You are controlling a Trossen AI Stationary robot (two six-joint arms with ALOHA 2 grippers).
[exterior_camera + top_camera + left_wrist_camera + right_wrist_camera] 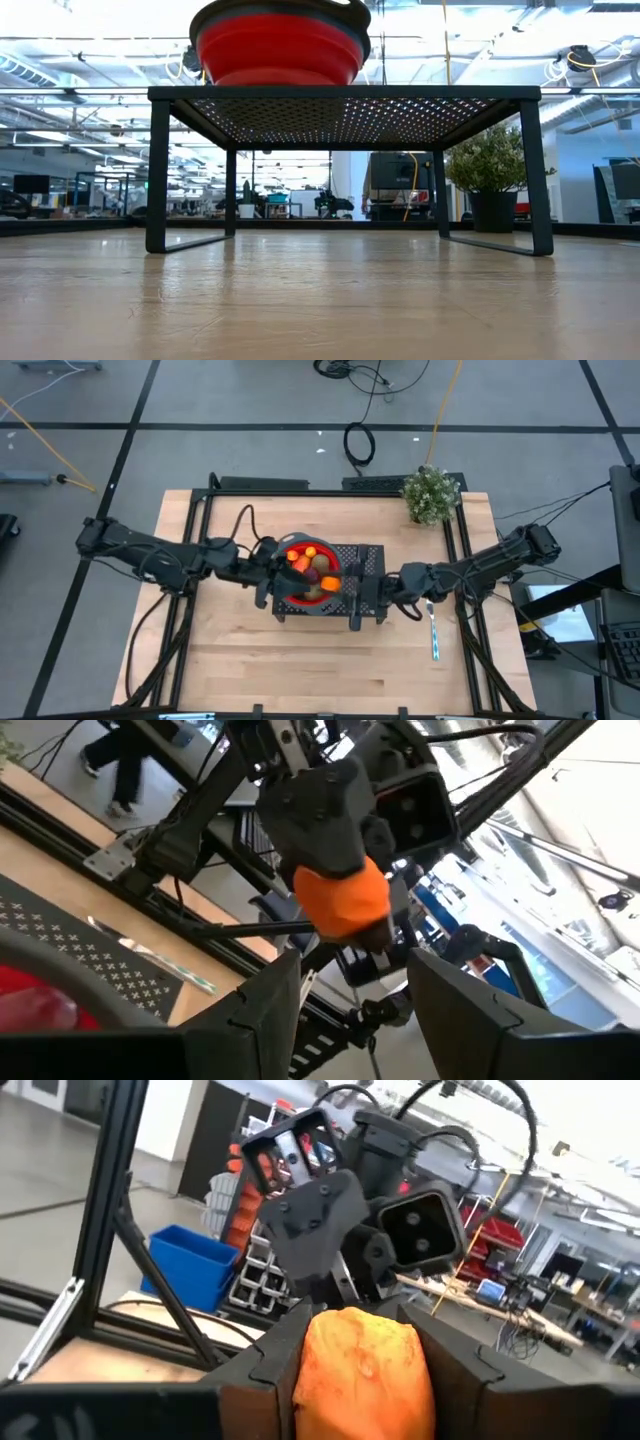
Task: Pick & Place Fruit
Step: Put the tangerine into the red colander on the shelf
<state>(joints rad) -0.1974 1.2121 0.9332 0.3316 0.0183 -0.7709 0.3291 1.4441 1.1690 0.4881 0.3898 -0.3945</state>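
Right pincer [362, 1370] at frame centre grips an orange fruit [362, 1365] over the red bowl [300, 595]; left pincer [345, 1010] faces it, parted, empty.

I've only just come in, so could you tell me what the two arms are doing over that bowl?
Both arms meet over the red collapsible bowl, which sits on a black perforated metal stand at the middle of the wooden table. The right end effector is shut on a small orange toy fruit. The left end effector faces it closely with fingers parted, holding nothing. Several toy fruit pieces already lie in the bowl. A leafy potted plant stands at the far right corner.
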